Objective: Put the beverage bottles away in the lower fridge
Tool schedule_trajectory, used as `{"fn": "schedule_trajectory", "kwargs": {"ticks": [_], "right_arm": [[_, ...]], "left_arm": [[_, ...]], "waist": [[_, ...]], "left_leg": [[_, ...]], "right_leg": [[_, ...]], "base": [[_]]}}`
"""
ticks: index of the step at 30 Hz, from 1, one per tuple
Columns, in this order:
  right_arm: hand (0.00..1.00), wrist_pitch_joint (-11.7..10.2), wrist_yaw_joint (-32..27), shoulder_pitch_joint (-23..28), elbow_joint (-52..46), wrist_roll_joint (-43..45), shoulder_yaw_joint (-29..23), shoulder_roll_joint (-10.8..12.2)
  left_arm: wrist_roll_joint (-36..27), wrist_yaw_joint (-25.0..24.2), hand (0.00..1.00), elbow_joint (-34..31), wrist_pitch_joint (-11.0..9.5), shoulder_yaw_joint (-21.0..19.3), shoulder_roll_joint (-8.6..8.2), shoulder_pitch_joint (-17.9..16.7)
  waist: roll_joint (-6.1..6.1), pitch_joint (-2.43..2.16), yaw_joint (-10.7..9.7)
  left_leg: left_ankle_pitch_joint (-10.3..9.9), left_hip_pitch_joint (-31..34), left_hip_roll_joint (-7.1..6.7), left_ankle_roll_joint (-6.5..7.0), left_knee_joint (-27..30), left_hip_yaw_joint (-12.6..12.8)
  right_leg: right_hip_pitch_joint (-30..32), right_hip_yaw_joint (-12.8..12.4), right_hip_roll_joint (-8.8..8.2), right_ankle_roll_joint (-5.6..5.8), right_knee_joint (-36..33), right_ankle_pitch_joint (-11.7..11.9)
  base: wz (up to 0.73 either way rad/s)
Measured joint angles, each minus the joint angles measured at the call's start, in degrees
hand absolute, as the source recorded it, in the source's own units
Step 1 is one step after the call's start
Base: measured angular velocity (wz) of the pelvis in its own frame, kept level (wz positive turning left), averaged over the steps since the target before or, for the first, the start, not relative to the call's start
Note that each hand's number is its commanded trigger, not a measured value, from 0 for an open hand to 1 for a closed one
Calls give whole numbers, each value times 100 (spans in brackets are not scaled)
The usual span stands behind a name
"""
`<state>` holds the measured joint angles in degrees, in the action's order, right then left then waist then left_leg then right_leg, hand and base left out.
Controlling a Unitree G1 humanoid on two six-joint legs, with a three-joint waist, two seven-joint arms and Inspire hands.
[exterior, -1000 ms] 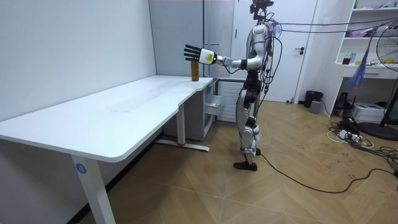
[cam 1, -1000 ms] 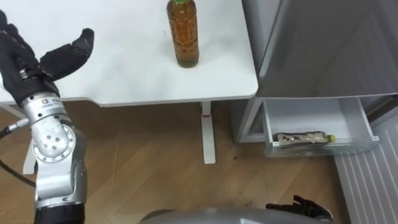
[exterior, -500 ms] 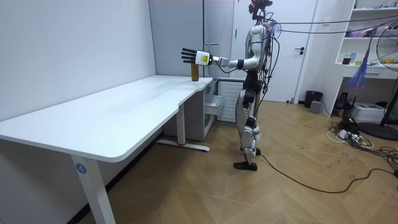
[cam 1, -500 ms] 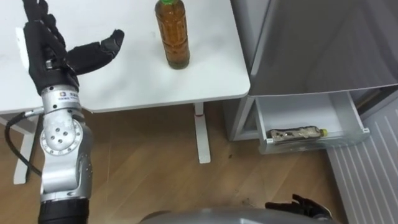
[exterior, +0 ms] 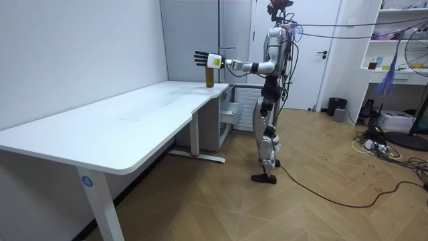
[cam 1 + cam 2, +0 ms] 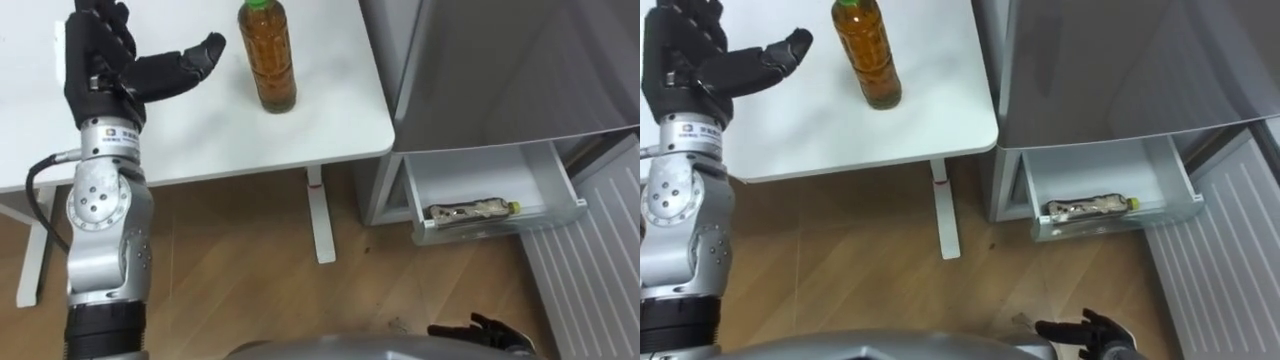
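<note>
An amber drink bottle (image 6: 267,55) with a green cap stands upright near the right end of the white table (image 6: 330,120). My left hand (image 6: 110,70) hovers open over the table, a short way left of the bottle, with its thumb pointing towards it and touching nothing. The fridge's lower drawer (image 6: 500,230) is pulled out, and a second bottle (image 6: 470,210) lies on its side in it. My right hand (image 6: 480,330) hangs low at the bottom edge, fingers relaxed and holding nothing. In the room view I stand at the table's end with my left arm stretched towards the bottle (image 5: 209,77).
The grey fridge front (image 6: 500,70) rises right of the table, above the drawer. A white ribbed panel (image 6: 600,260) stands at the far right. Wooden floor (image 6: 230,260) and the table's white leg (image 6: 318,215) lie below.
My left hand has moved right, closer to the bottle, staying open. The whole eye view has shifted a little. The bottle on the table has not moved.
</note>
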<state>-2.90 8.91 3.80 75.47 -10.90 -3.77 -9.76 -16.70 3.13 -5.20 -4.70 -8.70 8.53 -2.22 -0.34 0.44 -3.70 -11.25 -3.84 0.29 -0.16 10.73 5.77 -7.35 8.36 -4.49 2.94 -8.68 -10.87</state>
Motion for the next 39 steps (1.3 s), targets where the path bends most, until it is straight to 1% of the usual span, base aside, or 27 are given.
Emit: {"fn": "schedule_trajectory", "kwargs": {"ticks": [3,7,8,9,11,13,14,16,18,21,23,25,28,32,39], "right_arm": [[0,37,3,-34,1,0,-6,1],[0,57,4,-31,2,0,-88,7],[0,59,3,-28,2,0,-91,7],[0,58,1,-35,2,0,-92,5],[0,55,-1,-31,-2,-1,-90,3],[0,54,-11,-34,-27,-1,-87,-8],[0,54,-14,-34,-39,-1,-87,-9],[0,53,-23,-31,-50,-2,-90,-10],[0,54,-25,-30,-78,-2,-92,-9],[0,103,-49,7,-197,-1,-92,-8],[0,122,-57,9,-204,-1,-92,-8],[0,166,-57,8,-228,-1,-93,-9],[0,189,-55,12,-261,2,-92,-9],[0,247,-53,12,-279,3,-94,-9],[0,301,-68,13,-294,44,-170,-10]], "left_arm": [[-191,-72,0,99,91,-3,55,1],[-195,-228,0,134,232,-2,57,1],[-190,-245,0,134,235,-2,58,1],[-188,-252,0,135,236,-2,58,1],[-191,-252,0,153,237,3,59,25],[-311,-248,0,429,243,75,125,267],[-319,-247,0,480,253,88,138,331],[-398,-261,0,534,273,120,143,465],[-396,-277,0,536,274,126,146,499],[-396,-334,0,580,304,130,149,542],[-395,-364,0,625,353,169,158,553],[-392,-383,0,682,477,206,163,555],[-392,-386,0,742,560,218,165,557],[-387,-387,0,844,605,233,166,565],[-383,-374,0,970,648,242,184,568]], "waist": [[13,8,-87],[19,13,-107],[24,16,-110],[35,29,-110],[58,35,-130],[89,48,-137],[94,50,-140],[102,47,-160],[105,45,-226],[108,41,-250],[105,40,-252],[100,37,-252],[86,28,-263],[66,15,-279],[53,2,-402]], "left_leg": [[0,-1,1,0,-1,-1],[-1,-4,18,-1,-5,13],[-1,-9,21,-1,-6,16],[-1,-31,26,-2,-10,28],[-2,-63,29,-4,-42,37],[-2,-75,30,-4,-69,37],[-2,-73,30,-4,-73,37],[-2,-74,30,-4,-94,39],[-2,-83,28,-3,-95,46],[-1,-90,28,-3,-97,77],[-1,-88,28,-2,-96,99],[-1,-85,29,-2,-96,119],[-1,-91,30,-2,-96,149],[0,-94,30,-1,-93,188],[-1,-80,37,-1,-97,199]], "right_leg": [[0,-39,8,-6,-1,3],[10,-58,23,-20,-1,12],[15,-67,26,-21,0,13],[35,-100,33,-25,0,15],[29,-121,38,-25,-1,16],[39,-141,45,-28,-5,17],[41,-152,48,-29,-5,18],[41,-194,55,-33,-8,21],[44,-206,55,-33,-8,21],[59,-225,55,-33,-4,21],[67,-246,55,-33,-1,21],[80,-265,55,-33,-1,21],[86,-297,55,-33,-2,21],[104,-351,55,-33,-12,21],[170,-371,58,-32,-99,21]], "base": [[0],[-2],[-5],[-8],[-7],[-5],[-9],[-10],[-6],[-7],[-6],[-4],[-5],[-6],[-1]]}}
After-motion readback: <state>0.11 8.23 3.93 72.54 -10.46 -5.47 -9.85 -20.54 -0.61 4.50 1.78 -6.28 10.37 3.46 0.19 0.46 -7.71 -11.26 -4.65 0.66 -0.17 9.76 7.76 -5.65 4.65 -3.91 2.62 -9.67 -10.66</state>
